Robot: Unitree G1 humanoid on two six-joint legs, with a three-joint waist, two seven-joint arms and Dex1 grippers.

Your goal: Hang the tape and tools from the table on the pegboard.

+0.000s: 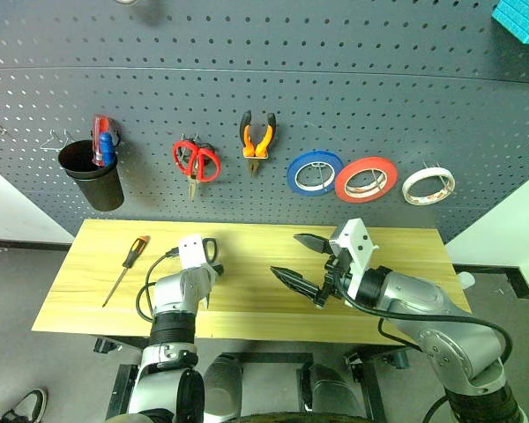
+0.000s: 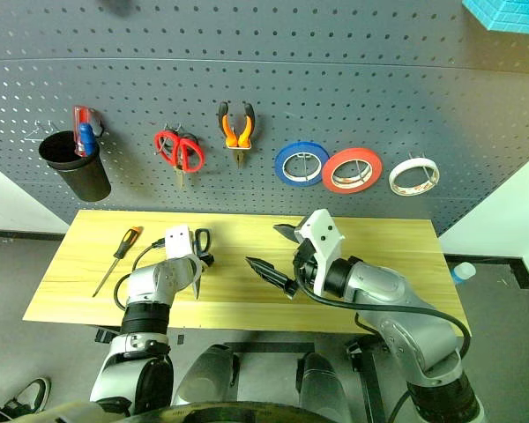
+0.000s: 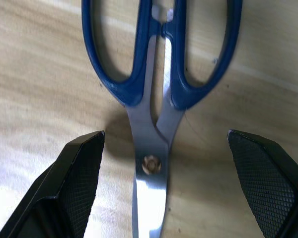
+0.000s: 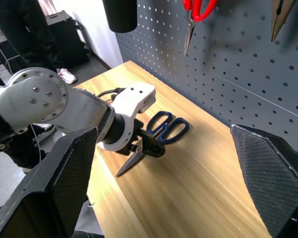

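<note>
- Blue-handled scissors [image 3: 156,84] lie flat on the light wood surface [image 1: 397,251], and that is the step in hand: the left gripper [image 3: 161,193] hangs right over them, jaws wide, one black finger on each side of the pivot and neither touching the steel.
- Handles point away from the left gripper, towards the pegboard [image 1: 273,97]; the blades run back under the wrist.
- On the pegboard, above the scissors, the orange-and-black pliers [image 1: 257,141] and the red tape [image 1: 367,179] already hang on their hooks, the tape between a blue roll [image 1: 315,171] and a white roll [image 1: 428,186].
- Left of the scissors, well apart from them on the surface, the screwdriver [image 1: 126,268] waits untouched.
- Right gripper [image 1: 301,258] is held up off the surface to the right of the scissors, jaws spread wide and holding nothing.
- Next move, by the look of it: lower the left gripper a little, close across the pivot or the neck below the handles, then lift and thread a handle loop onto a free hook.
</note>
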